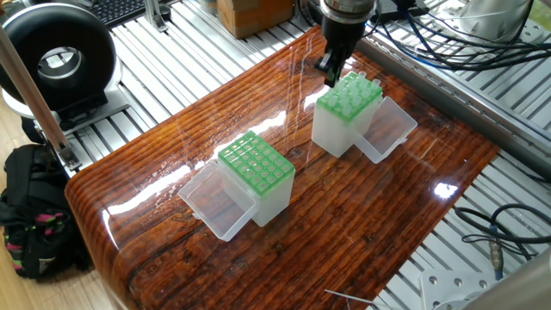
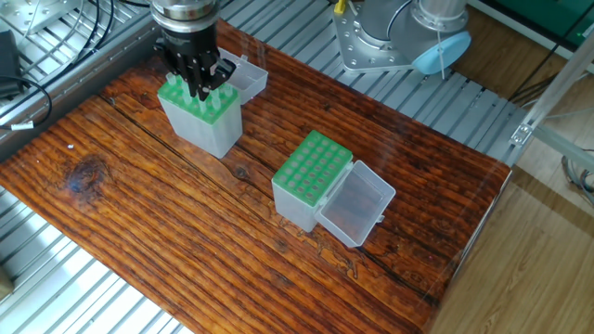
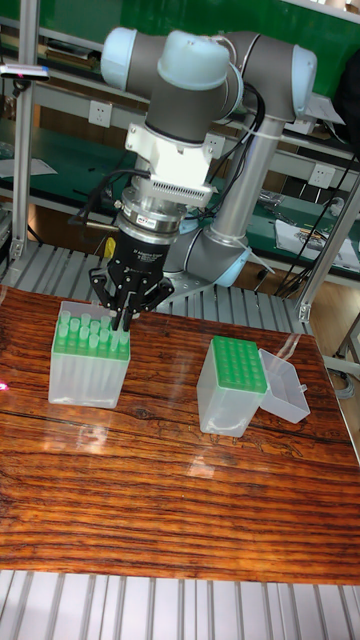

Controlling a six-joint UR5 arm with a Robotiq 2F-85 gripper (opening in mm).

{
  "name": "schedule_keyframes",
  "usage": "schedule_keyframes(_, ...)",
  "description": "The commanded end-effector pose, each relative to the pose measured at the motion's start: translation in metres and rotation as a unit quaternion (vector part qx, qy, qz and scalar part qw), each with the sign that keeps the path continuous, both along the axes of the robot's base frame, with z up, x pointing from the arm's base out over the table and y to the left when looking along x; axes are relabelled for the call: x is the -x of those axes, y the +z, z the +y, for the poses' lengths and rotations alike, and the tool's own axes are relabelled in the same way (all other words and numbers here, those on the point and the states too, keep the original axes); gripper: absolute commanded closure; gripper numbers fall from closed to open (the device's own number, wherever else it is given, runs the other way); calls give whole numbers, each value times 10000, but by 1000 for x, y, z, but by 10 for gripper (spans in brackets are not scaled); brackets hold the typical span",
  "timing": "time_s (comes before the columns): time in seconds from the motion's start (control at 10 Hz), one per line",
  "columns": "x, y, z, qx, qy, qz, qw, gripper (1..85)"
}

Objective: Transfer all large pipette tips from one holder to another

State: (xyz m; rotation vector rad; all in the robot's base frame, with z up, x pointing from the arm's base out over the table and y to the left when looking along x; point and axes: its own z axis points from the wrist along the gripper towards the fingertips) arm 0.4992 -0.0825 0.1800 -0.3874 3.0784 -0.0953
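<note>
Several large pipette tips [image 1: 355, 93] [image 2: 184, 96] [image 3: 80, 334] stand in the green grid of the far holder [image 1: 343, 120] [image 2: 206, 122] [image 3: 86, 370]. My gripper [image 1: 331, 76] [image 2: 200, 89] [image 3: 121, 320] hangs just above that grid's edge. Its fingers are pinched together on one translucent tip, which barely shows between them. The second holder [image 1: 256, 176] [image 2: 310, 178] [image 3: 231, 384] stands nearer the middle of the table, and its green grid shows only empty holes.
Each holder has a clear hinged lid lying open beside it [image 1: 389, 129] [image 1: 207, 203] [image 2: 358, 208] [image 3: 282, 388]. Cables [image 1: 482, 52] and aluminium rails surround the wooden table [image 1: 362, 224]. A black bag [image 1: 30, 215] sits off the left edge.
</note>
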Motion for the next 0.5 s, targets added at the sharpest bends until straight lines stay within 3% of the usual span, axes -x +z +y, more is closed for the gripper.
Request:
schedule_keyframes(0.0, 3, 13, 3, -10, -32, 58, 10000, 847)
schedule_keyframes(0.4, 6, 22, 1, 38, -6, 129, 9999, 847)
